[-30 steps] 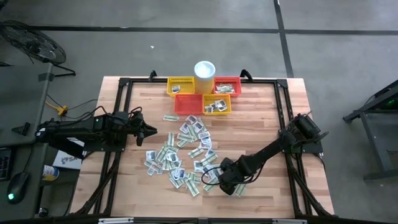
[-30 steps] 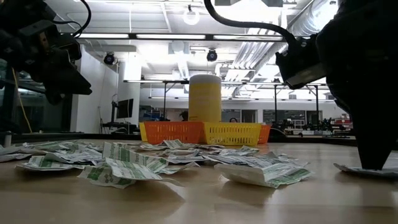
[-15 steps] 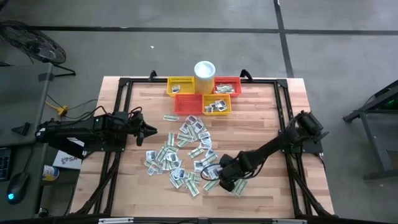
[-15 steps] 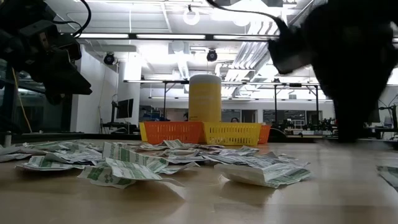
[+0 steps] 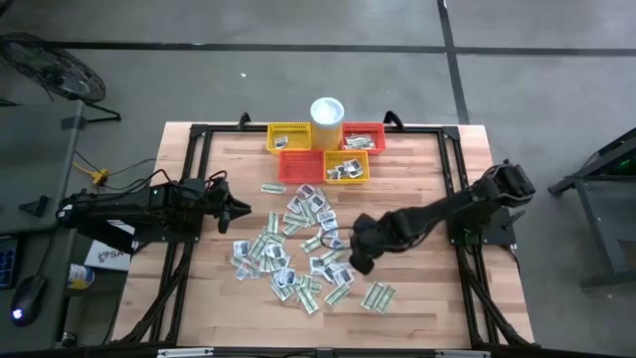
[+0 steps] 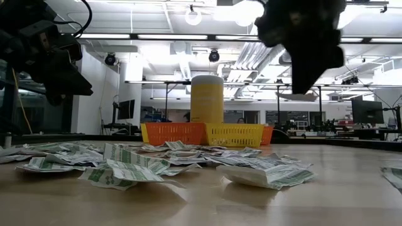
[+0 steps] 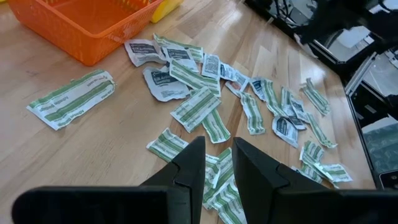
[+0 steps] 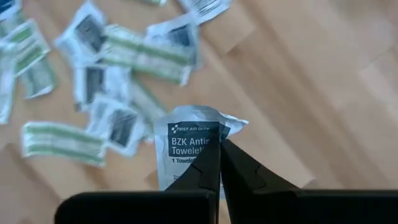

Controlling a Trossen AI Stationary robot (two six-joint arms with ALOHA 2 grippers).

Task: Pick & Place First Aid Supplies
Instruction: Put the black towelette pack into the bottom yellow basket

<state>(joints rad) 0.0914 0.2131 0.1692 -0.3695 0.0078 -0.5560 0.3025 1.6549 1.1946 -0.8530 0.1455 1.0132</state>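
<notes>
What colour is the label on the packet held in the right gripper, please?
Dark navy with white lettering on a white packet, pinched in the right gripper; seen best in the right wrist view.

My right jaws, black, pinch a white sachet (image 8: 194, 138) w/ dark navy label, white print. Below them: packets (image 8: 144, 55) white w/ green stripes, some grey-dark print, on pale wood-grain surface (image 8: 323, 93).

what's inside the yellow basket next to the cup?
High view: one small packet lies in the yellow basket left of the cup; the rest looks bare. The low view's basket wall hides the inside.
</notes>
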